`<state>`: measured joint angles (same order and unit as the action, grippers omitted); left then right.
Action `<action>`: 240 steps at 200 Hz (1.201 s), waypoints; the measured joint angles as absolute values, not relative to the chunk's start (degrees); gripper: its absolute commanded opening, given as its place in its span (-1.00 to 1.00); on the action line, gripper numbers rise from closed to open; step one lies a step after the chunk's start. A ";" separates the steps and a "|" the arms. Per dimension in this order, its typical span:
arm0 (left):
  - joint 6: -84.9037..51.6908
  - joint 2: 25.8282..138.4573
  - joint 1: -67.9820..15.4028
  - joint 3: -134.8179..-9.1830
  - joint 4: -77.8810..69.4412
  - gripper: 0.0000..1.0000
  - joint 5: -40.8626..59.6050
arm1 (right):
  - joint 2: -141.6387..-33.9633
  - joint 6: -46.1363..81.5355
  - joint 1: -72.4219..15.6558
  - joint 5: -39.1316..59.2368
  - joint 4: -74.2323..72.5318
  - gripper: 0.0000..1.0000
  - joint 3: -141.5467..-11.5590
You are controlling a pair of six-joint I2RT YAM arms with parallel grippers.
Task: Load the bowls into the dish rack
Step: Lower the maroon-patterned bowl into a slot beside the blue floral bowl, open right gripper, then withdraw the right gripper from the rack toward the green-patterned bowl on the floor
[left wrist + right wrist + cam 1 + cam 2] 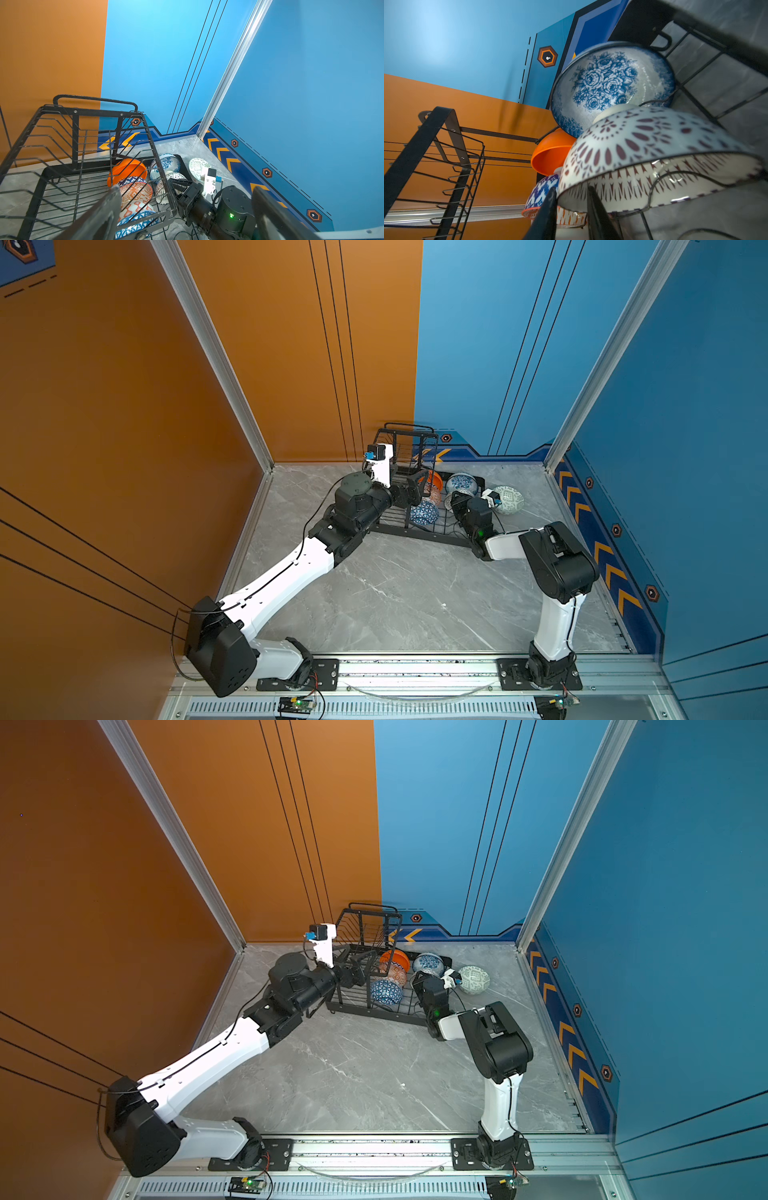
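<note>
desk (395,593) grey marble | orange wall (124,406), blue wall (478,344) | left tool (411,491) spread wide | right tool (571,188) slightly parted astride dotted bowl (654,135) rim | green bowl (509,499) on desk

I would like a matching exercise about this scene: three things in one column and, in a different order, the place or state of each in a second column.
Column 1
1. pale green patterned round bowl
2. blue-white floral round bowl
3. left end effector
Column 2
A. open and empty
B. inside the black wire dish rack
C. on the grey marble table, outside the rack
Pairs: 1-C, 2-B, 3-A.
</note>
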<state>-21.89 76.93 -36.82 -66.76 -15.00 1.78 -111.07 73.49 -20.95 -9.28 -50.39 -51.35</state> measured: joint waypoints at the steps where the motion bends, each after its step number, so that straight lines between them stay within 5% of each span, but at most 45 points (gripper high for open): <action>1: -21.89 76.93 -36.82 -66.76 -14.98 0.96 1.80 | -111.02 73.52 -20.93 -9.28 -50.24 -0.41 -51.37; 87: -21.91 76.93 -36.82 -66.76 -14.92 0.96 1.78 | -107.59 72.36 -19.81 -8.58 -45.17 0.14 -53.21; 144: -22.24 76.16 -36.82 -66.70 -13.21 0.96 1.56 | -102.24 71.05 -19.59 -6.83 -41.78 0.99 -53.32; 240: -22.59 75.46 -36.91 -72.42 -3.22 0.96 0.91 | -81.84 61.65 -13.93 -4.54 -13.13 1.00 -57.54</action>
